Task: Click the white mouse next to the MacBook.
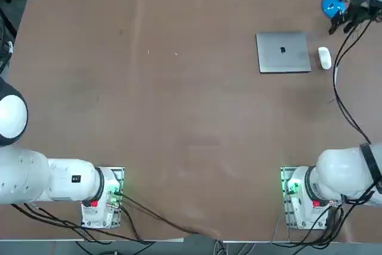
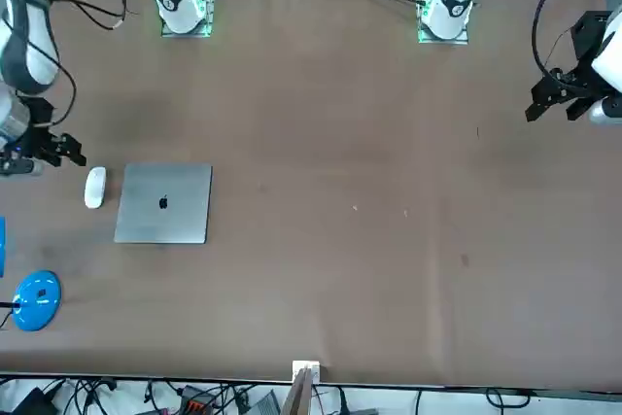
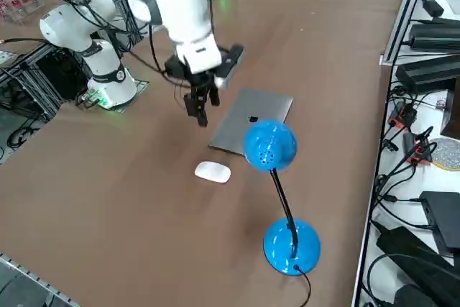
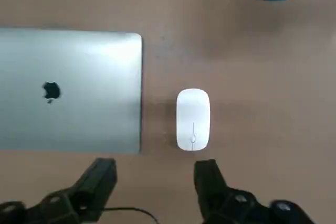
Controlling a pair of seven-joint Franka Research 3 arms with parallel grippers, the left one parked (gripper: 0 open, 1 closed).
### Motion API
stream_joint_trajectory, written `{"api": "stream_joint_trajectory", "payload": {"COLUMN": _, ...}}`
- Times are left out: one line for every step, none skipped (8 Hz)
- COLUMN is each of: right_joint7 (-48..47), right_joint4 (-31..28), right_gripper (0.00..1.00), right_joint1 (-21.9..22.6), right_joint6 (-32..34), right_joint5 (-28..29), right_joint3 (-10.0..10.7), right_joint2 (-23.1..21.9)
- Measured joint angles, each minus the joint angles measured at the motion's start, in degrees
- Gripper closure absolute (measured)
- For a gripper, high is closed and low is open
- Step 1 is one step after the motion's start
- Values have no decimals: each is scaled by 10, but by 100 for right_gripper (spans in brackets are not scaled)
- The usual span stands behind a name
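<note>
Right tool [image 4: 157, 182] above white mouse [image 4: 193, 119], pointing down, fingers spread.

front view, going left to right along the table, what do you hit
right gripper, open, above the table → white mouse → MacBook

- one white mouse [image 4: 193, 119]
- one macbook [image 4: 70, 91], lid closed
- one blue desk lamp [image 3: 277, 177]
- one right gripper [image 4: 157, 179], two fingers spread apart
</note>
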State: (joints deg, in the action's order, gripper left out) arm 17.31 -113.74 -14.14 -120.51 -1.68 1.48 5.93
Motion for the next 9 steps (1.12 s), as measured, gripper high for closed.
{"api": "stream_joint_trajectory", "payload": {"right_joint7": -8, "right_joint4": 44, "right_gripper": 0, "right_joint1": 11, "right_joint6": 65, "right_joint5": 0, "right_joint3": 0, "right_joint2": -11}}
{"api": "stream_joint_trajectory", "payload": {"right_joint7": -21, "right_joint4": 92, "right_gripper": 0, "right_joint1": 22, "right_joint6": 127, "right_joint5": 1, "right_joint3": -1, "right_joint2": -18}}
{"api": "stream_joint_trajectory", "payload": {"right_joint7": -42, "right_joint4": 141, "right_gripper": 0, "right_joint1": 33, "right_joint6": 184, "right_joint5": 1, "right_joint3": -1, "right_joint2": -22}}
{"api": "stream_joint_trajectory", "payload": {"right_joint7": -69, "right_joint4": 187, "right_gripper": 0, "right_joint1": 46, "right_joint6": 236, "right_joint5": 1, "right_joint3": -1, "right_joint2": -24}}
{"api": "stream_joint_trajectory", "payload": {"right_joint7": -94, "right_joint4": 223, "right_gripper": 0, "right_joint1": 60, "right_joint6": 275, "right_joint5": 1, "right_joint3": -2, "right_joint2": -25}}
{"api": "stream_joint_trajectory", "payload": {"right_joint7": -113, "right_joint4": 248, "right_gripper": 0, "right_joint1": 72, "right_joint6": 303, "right_joint5": 1, "right_joint3": -2, "right_joint2": -27}}
{"api": "stream_joint_trajectory", "payload": {"right_joint7": -132, "right_joint4": 263, "right_gripper": 0, "right_joint1": 82, "right_joint6": 318, "right_joint5": 1, "right_joint3": -2, "right_joint2": -31}}
{"api": "stream_joint_trajectory", "payload": {"right_joint7": -146, "right_joint4": 267, "right_gripper": 0, "right_joint1": 90, "right_joint6": 326, "right_joint5": 2, "right_joint3": -3, "right_joint2": -38}}
{"api": "stream_joint_trajectory", "payload": {"right_joint7": -151, "right_joint4": 267, "right_gripper": 0, "right_joint1": 98, "right_joint6": 338, "right_joint5": 2, "right_joint3": -3, "right_joint2": -46}}
